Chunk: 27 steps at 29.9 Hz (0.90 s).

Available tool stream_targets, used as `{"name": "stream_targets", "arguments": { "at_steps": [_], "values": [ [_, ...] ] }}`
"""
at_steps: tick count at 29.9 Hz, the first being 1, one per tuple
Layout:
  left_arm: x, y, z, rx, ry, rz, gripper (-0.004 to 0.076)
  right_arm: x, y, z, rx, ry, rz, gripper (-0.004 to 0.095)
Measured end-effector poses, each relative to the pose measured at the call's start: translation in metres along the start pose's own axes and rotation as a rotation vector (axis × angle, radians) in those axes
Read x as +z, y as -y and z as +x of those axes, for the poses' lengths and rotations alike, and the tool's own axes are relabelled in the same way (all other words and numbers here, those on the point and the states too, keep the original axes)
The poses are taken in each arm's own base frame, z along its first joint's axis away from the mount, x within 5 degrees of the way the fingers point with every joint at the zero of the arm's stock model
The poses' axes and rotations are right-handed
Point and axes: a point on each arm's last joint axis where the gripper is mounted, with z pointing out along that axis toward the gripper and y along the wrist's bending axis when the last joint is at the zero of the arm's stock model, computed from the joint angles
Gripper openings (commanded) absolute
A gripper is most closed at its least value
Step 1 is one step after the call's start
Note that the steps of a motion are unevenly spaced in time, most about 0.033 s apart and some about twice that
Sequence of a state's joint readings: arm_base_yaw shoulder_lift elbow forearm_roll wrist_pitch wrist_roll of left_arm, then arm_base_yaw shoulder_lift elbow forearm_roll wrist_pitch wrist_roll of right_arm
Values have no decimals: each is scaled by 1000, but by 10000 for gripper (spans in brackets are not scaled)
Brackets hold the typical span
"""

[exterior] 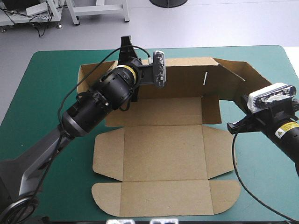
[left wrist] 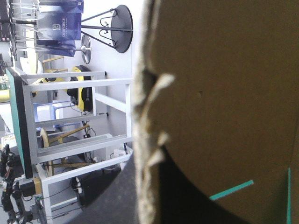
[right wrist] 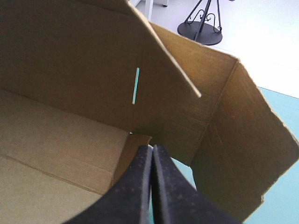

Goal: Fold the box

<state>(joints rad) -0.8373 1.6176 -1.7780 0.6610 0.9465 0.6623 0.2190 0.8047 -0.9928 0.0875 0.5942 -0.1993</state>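
Upper left, the left black-fingered gripper (exterior: 126, 45) is clamping the raised wall of the brown cardboard box (exterior: 163, 158); the clenched, empty right gripper (right wrist: 152, 150) is probably tucking the side flap (exterior: 211, 109) next.

Tabletop (exterior: 46, 93): teal-green cover, spread out before me, showing all round the board.
Lying on it: one box (exterior: 163, 158), a cut sheet of brown board, at the middle.
Near part: panels and rounded flaps flat on the cover.
Far part: long wall raised, right-hand end bent round toward me.

blocked: raised far wall of box (exterior: 163, 158) | free: teal-green cover (exterior: 42, 79) at left edge
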Motion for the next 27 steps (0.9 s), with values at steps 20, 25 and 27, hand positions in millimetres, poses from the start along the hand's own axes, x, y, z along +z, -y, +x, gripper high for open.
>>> {"name": "stream_targets", "arguments": {
  "at_steps": [20,25,27],
  "values": [
    [9,87,34,65,127,-196,-10,17,6,-31,24,50,14,-18],
    [14,92,28,20,193,-244,-9,23,11,-56,-17,22,35,-18],
    [19,94,28,5,177,-243,-3,26,14,-60,-40,-9,53,-18]
  ]
}}
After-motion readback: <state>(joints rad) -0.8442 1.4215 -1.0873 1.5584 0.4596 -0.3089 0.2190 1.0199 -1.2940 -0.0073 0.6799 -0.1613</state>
